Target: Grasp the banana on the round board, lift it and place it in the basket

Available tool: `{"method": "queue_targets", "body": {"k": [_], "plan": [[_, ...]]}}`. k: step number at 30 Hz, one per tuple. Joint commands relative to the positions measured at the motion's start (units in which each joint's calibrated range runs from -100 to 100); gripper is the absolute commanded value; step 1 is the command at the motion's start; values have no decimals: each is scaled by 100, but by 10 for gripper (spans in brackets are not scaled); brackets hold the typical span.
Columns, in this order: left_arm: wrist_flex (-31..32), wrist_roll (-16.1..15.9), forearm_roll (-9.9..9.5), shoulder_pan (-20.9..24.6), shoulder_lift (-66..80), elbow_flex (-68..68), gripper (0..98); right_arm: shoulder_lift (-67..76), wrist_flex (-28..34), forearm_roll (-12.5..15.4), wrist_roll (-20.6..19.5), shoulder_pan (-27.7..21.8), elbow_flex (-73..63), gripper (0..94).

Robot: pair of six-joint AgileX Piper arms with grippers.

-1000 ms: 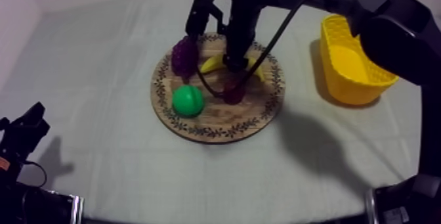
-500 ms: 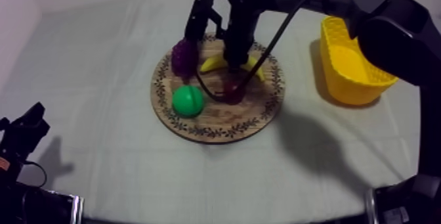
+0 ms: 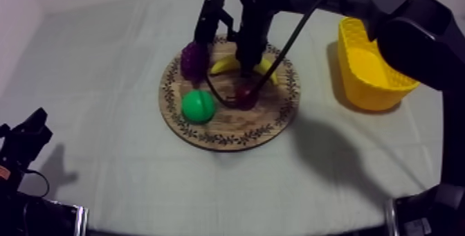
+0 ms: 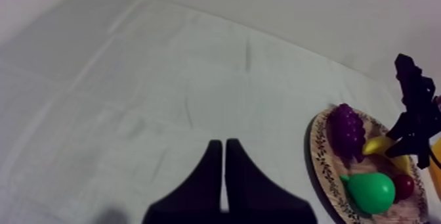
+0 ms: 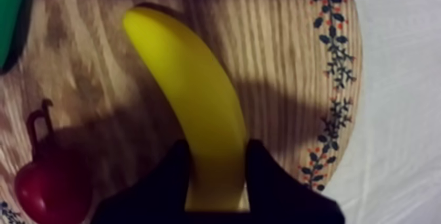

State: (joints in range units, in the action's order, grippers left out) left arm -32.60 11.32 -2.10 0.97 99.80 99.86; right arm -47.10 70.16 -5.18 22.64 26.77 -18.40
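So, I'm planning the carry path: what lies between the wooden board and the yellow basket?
In the top view, only bare cloth lies between the wooden board and the yellow basket; nothing stands there.

Closed left gripper (image 4: 223, 144) above cloth (image 4: 131, 75)

Light's soft and comes from above for us, kinda dim, with a cool greyish cast over the cloth (image 3: 104, 79). Our right arm (image 3: 415, 31) drops a faint, wide shadow on the cloth just right of the board (image 3: 228, 131). Up close, a darker shadow lies across the wood beside the banana (image 5: 197, 102).
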Motion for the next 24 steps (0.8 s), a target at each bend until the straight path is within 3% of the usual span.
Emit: {"method": "queue_targets", "body": {"k": [1,13,24], "plan": [[2,-1,2,1,3,3,1,27,25,0,-21,10,-7,133],[2,-1,2,1,3,3,1,947,409,-39,-261,32,-348,124],[2,-1,2,1,3,3,1,3571,634,-116,-541,70,565,97]]}}
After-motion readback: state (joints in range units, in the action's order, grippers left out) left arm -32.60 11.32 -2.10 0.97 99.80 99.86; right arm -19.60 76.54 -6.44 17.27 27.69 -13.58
